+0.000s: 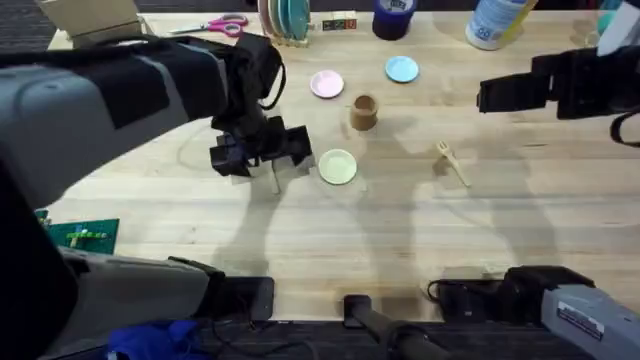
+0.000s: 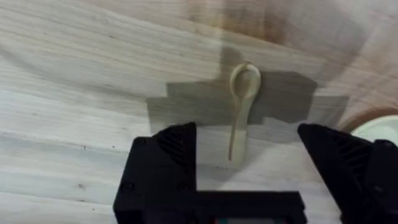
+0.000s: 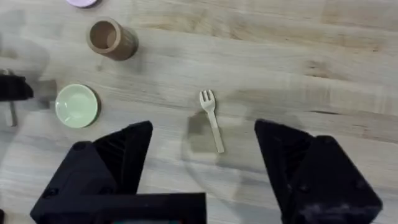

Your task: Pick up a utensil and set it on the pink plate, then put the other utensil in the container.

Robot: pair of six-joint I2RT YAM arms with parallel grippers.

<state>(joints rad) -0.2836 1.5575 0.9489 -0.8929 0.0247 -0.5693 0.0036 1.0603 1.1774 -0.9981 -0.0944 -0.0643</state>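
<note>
A lab or workshop bench: a pale wooden table (image 1: 400, 230) with scissors (image 1: 222, 25) and a tape roll (image 1: 393, 18) at the far edge, a green toy-brick baseplate (image 1: 85, 236) near left.

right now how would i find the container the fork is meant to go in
Start at the wooden table and find the three small plates near its middle. The container is the brown wood-coloured cup standing upright between the pink plate and the pale yellow plate. It is the only tall cylinder there; its neighbours are flat and pastel.
</note>
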